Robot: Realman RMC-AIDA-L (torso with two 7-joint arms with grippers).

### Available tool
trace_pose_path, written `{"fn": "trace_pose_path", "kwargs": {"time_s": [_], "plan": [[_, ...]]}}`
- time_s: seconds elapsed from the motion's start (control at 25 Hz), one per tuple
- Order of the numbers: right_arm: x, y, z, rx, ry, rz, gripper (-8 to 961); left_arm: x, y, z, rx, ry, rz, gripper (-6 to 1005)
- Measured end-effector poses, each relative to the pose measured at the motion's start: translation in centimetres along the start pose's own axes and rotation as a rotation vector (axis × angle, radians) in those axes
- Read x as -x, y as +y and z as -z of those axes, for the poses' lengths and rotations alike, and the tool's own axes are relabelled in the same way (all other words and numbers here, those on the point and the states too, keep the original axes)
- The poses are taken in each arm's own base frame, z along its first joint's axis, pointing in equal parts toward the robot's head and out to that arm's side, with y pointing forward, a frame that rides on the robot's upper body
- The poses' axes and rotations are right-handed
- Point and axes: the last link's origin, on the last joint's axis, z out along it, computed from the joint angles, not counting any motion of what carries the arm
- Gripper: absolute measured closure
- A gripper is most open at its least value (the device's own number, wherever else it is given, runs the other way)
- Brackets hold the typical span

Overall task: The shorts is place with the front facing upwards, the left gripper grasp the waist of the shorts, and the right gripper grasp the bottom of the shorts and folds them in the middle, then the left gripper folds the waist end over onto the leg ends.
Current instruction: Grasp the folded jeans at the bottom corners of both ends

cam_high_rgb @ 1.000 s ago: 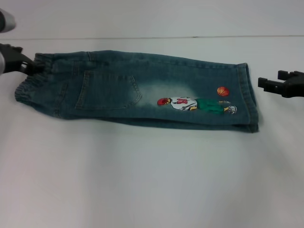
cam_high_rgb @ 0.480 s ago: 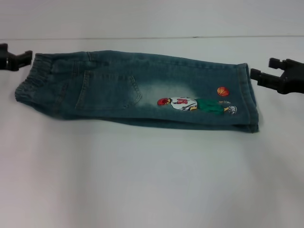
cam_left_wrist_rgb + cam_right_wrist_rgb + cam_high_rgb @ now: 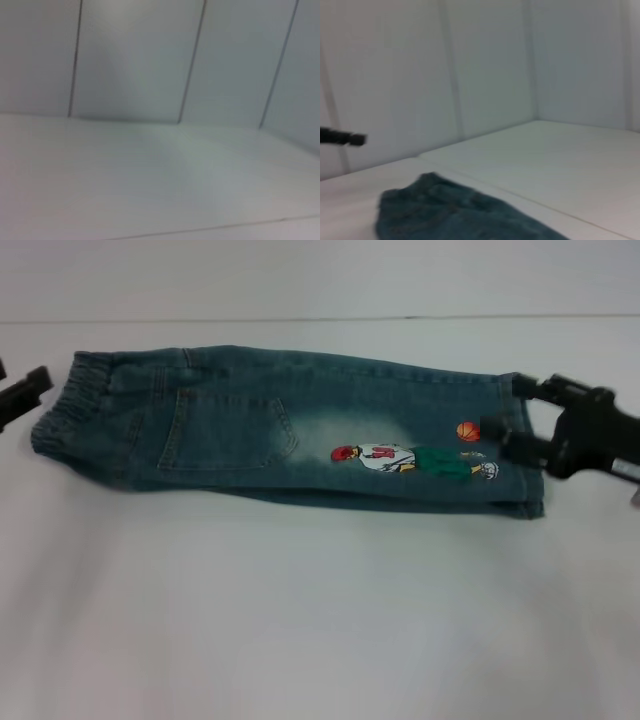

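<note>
The shorts [image 3: 290, 430] lie flat on the table [image 3: 320, 620]; right gripper [image 3: 510, 420] over their hem end, fingers apart; left gripper [image 3: 22, 395] just off their waist, finger state unclear.

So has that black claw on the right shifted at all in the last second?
Yes. The right gripper has moved leftward over the flat hem end of the blue-green denim shorts, near the basketball print.

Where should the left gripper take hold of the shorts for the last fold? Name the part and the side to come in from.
Grip the waist of the shorts, the ruffled elastic band at the robot's left end. Come in from the left, where the left gripper sits just off that edge: the shorts lie flat lengthwise, and the gathered band gives a thick edge to pinch. The right gripper is at the leg hems.
</note>
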Motion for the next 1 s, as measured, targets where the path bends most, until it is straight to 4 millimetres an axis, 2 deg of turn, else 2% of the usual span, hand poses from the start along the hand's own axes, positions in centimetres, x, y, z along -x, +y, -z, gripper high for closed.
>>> {"fn": "trace_pose_path", "kwargs": {"time_s": [0.12,0.28,0.44,0.64,1.0], "plan": [[-0.5,1.2,-0.1,0.07,0.02,0.034,175,0.9,-0.2,2.1,0.05,0.042,0.056,306],[-1.3,2.2,-0.2,0.139,0.069,0.049,175,2.3,-0.7,3.7,0.03,0.053,0.093,306],[-1.9,2.7,-0.1,0.153,0.083,0.05,175,3.7,-0.6,4.2,0.012,0.039,0.094,305],[-2.2,2.9,-0.1,0.157,0.082,0.046,174,4.1,-1.3,2.8,-0.044,-0.005,0.058,305],[-2.4,3.3,0.0,0.168,0.076,0.033,174,3.5,-3.0,-2.0,-0.155,-0.195,-0.17,306]]}}
